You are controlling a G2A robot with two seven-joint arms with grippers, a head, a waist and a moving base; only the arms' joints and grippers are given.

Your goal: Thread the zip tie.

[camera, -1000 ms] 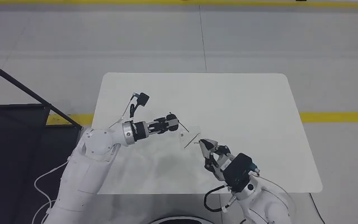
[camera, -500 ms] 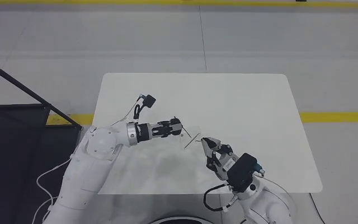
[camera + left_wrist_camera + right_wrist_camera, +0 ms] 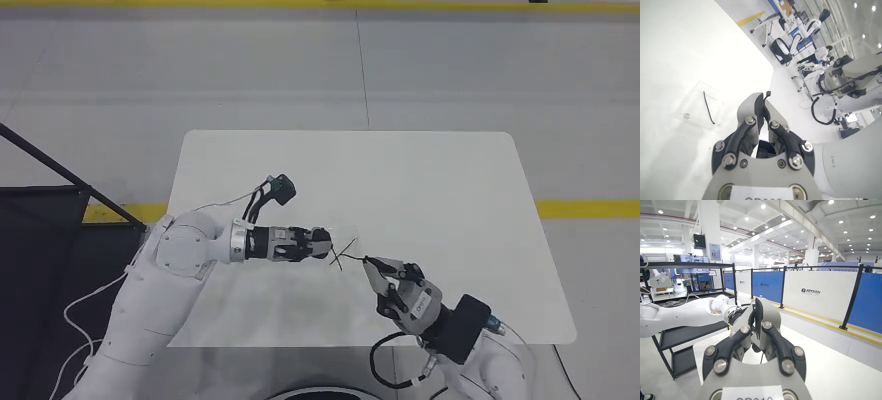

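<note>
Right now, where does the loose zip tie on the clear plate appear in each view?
Top view: loose zip tie, a slanted black strand just past the left gripper.
Left wrist view: zip tie lying on the clear plate.
Right wrist view: I cannot make it out.
Shared landmark: the white table.

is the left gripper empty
No, the left gripper is shut on a black zip tie, whose head pokes out beyond it in the left wrist view.
</note>
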